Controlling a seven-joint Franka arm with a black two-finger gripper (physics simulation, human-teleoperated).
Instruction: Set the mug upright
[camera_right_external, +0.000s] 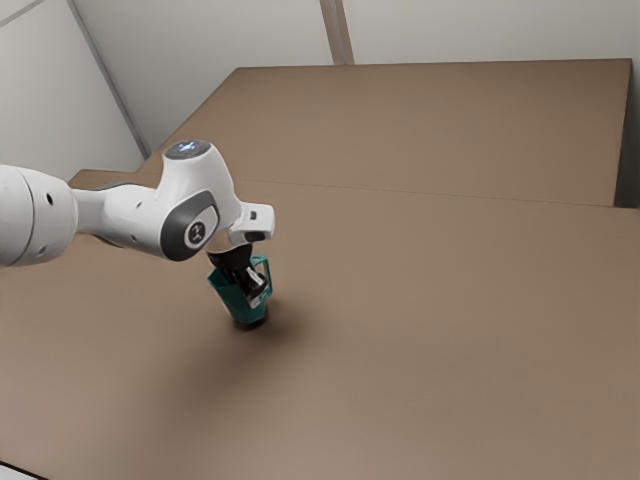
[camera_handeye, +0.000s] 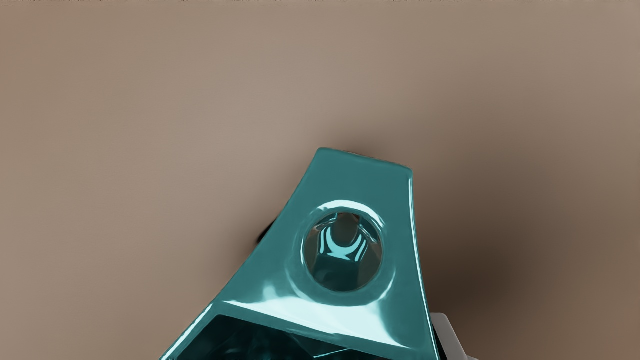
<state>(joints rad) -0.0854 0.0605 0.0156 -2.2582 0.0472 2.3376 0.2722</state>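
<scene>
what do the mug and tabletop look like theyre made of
The mug looks like glossy glazed ceramic, perhaps hard plastic: crisp pale highlights on teal. The tabletop seems matte, possibly laminate or painted board: even brown, no sharp reflections.

The arm (camera_right_external: 130, 215) and mug (camera_right_external: 229, 297) block the way; passage is free toward the exterior view's right.

1. The desk (camera_right_external: 420, 350) is brown, and one thin seam (camera_right_external: 400, 191) goes across it.
2. Beyond the seam, the desk continues until a straight far edge (camera_right_external: 430, 65).
3. Nearer than the seam lies a soft shadow (camera_right_external: 288, 322).
</scene>
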